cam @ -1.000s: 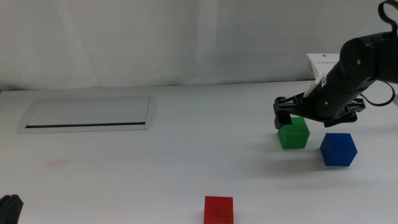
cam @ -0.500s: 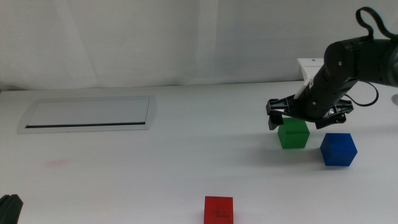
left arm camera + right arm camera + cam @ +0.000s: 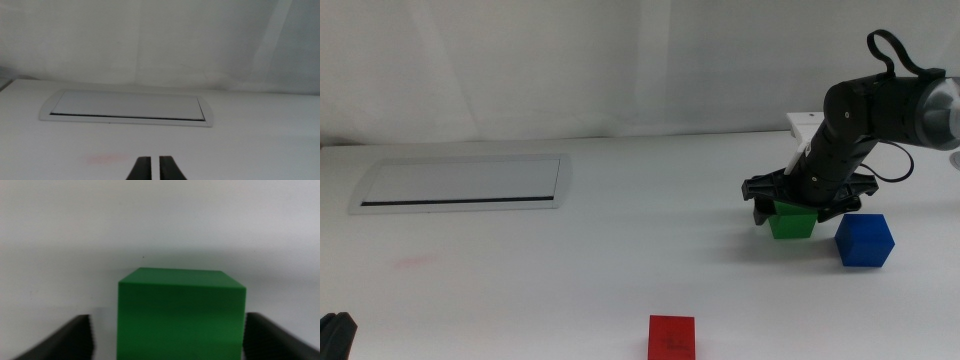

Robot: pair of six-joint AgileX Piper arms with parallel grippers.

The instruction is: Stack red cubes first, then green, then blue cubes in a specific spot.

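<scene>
- With the right gripper (image 3: 798, 208) down over the green cube (image 3: 792, 222), jaws spread wide: right wrist view shows a jaw on each side of the cube with a clear gap only on the left, so nothing is gripped yet.
- Green cube sits flat on the white table (image 3: 620, 250), right side, square between the jaws in the wrist view.
- Blue cube (image 3: 864, 240) is just beside the green one, toward the right and slightly nearer the camera. Apart, but close.
- Red cube (image 3: 672, 336) is alone at the near edge of the table, middle, well apart from the other two.
- Left gripper (image 3: 154, 169) parked at the bottom-left corner of the middle view; jaws nearly together with a thin slit between, holding nothing. It faces the recessed grey panel (image 3: 460, 183).
- Risks, my read:
  - Outer jaw could clip the blue cube on closing or lifting, given how near it sits; that would shove it off position.
  - Uneven jaw contact could rotate the green cube on closing, giving a skewed grip and a bad stack later.
  - Order: red is meant to go first and doesn't appear placed anywhere special yet, so green may need it as the base.
</scene>
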